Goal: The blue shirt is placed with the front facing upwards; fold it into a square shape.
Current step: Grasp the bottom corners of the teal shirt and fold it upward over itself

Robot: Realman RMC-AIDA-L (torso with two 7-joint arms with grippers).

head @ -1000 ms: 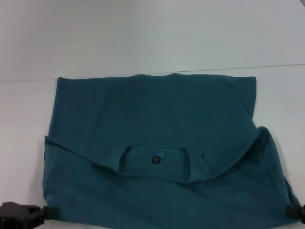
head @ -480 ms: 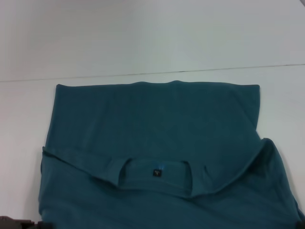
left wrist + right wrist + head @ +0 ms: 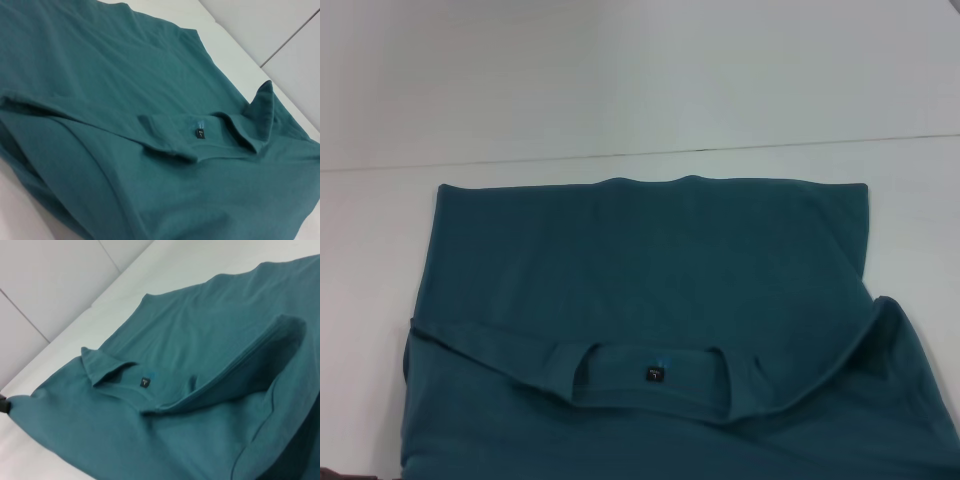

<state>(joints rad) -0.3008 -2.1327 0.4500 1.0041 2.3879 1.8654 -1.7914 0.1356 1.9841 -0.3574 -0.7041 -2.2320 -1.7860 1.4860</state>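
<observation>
The near hem of the blue shirt [image 3: 650, 300] runs off the bottom edge of the head view, so the cloth nearest both grippers is cut off. Its chest lettering is hidden inside the fold. The writing on the neck label [image 3: 653, 374] is too small to read. Neither gripper's fingers show fully in any view.

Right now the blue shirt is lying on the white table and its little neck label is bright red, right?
Not quite. The blue shirt does lie on the white table, but its little neck label is dark, nearly black, not red. The head view shows it.
</observation>
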